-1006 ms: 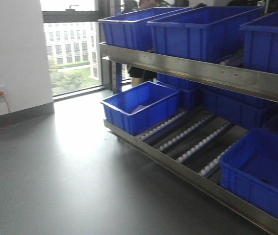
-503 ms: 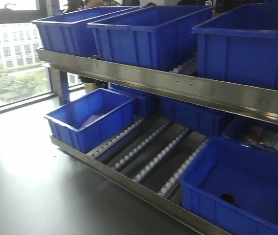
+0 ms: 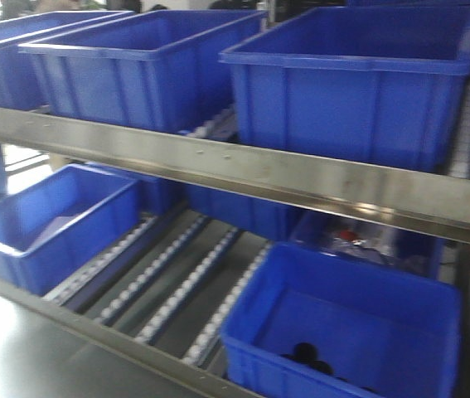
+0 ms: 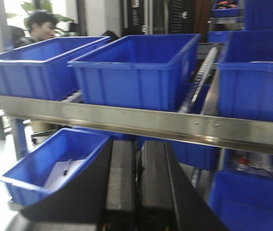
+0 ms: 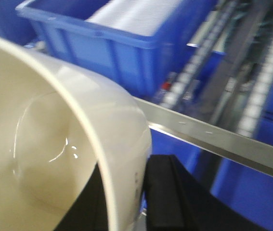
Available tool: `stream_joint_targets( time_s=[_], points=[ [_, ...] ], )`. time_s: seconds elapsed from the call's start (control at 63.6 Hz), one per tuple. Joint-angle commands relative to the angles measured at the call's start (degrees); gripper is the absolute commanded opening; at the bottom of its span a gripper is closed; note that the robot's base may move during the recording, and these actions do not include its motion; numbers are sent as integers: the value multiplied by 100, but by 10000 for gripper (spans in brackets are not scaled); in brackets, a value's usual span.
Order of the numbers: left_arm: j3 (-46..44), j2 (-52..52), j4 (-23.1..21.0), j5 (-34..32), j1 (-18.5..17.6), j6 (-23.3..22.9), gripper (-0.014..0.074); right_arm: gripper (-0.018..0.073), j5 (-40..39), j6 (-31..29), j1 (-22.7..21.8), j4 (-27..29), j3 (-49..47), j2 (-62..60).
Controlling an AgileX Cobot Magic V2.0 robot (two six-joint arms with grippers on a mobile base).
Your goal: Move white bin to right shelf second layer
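The window and white wall seen at the left a second ago are no longer shown. The upper shelf level (image 3: 243, 170) is now stretched across the whole front view. The near right crate (image 3: 342, 323), with a dark object (image 3: 305, 356) inside, has been brought toward the middle.

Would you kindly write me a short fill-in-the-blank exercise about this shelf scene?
The right tool is ___ on the wall of the white bin.
The left tool is shut and holds ___.
The large crates are all ___.
The bare tracks between the lower crates carry small white ___.
Missing words: shut; nothing; blue; rollers.
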Motion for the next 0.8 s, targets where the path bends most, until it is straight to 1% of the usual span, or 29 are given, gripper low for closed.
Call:
stream_joint_targets(
  time_s=[0.0,0.786],
  points=[
    [190,-76,-29,-500,-15,-43,85,57,-617,-24,-32,-31,-169,15],
    [190,-76,-29,-500,-15,-43,85,57,-617,-24,-32,-31,-169,15]
  ],
)
